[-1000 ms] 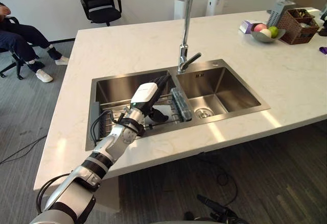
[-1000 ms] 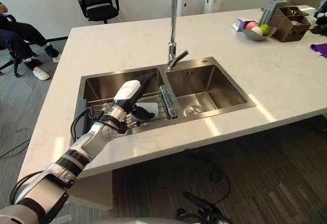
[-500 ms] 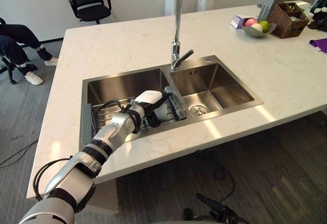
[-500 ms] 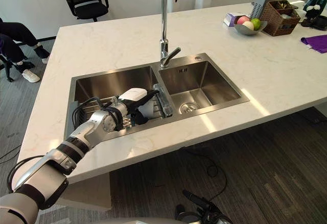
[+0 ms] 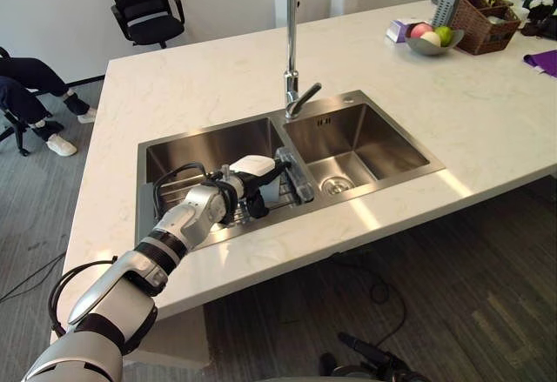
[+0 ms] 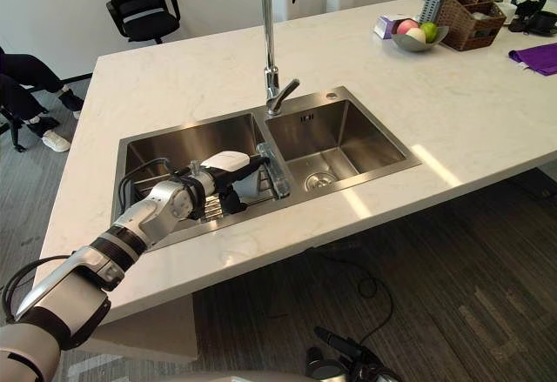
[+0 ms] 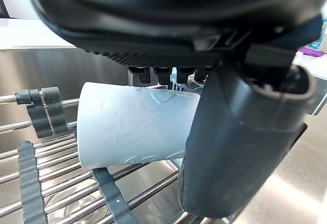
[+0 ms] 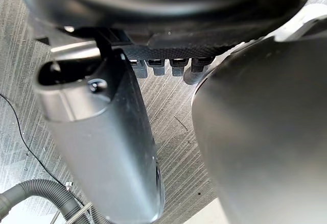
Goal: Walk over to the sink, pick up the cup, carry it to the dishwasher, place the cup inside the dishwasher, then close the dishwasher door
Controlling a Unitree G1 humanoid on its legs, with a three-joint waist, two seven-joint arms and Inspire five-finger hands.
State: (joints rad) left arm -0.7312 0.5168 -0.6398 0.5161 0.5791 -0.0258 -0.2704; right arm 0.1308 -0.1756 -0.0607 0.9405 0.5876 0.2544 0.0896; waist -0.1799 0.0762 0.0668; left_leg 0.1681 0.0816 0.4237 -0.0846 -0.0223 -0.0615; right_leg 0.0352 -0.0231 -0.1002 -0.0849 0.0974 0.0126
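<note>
A pale translucent cup point(image 7: 133, 124) lies on its side on the wire rack point(image 5: 187, 192) in the left basin of the steel double sink point(image 5: 348, 204). My left hand point(image 5: 248, 169) reaches into that basin and lies over the cup point(image 5: 270, 189). In the left wrist view its fingers are still open beyond the cup's far side and the thumb point(image 7: 230, 147) stands open on the near side. The cup rests on the rack bars. My right hand point(image 8: 102, 132) hangs over grey floor, fingers relaxed and holding nothing.
A tall faucet point(image 5: 291, 51) stands between the basins, close behind the hand. At the counter's far right corner are a fruit bowl point(image 5: 432, 41), a wicker basket point(image 5: 487, 23) and a purple cloth point(image 5: 544, 60). An office chair point(image 5: 139, 3) and a seated person point(image 5: 35, 95) are beyond the counter.
The camera has shifted. My left hand came down from above the rack onto the cup, and its fingers and thumb are still open around it.
</note>
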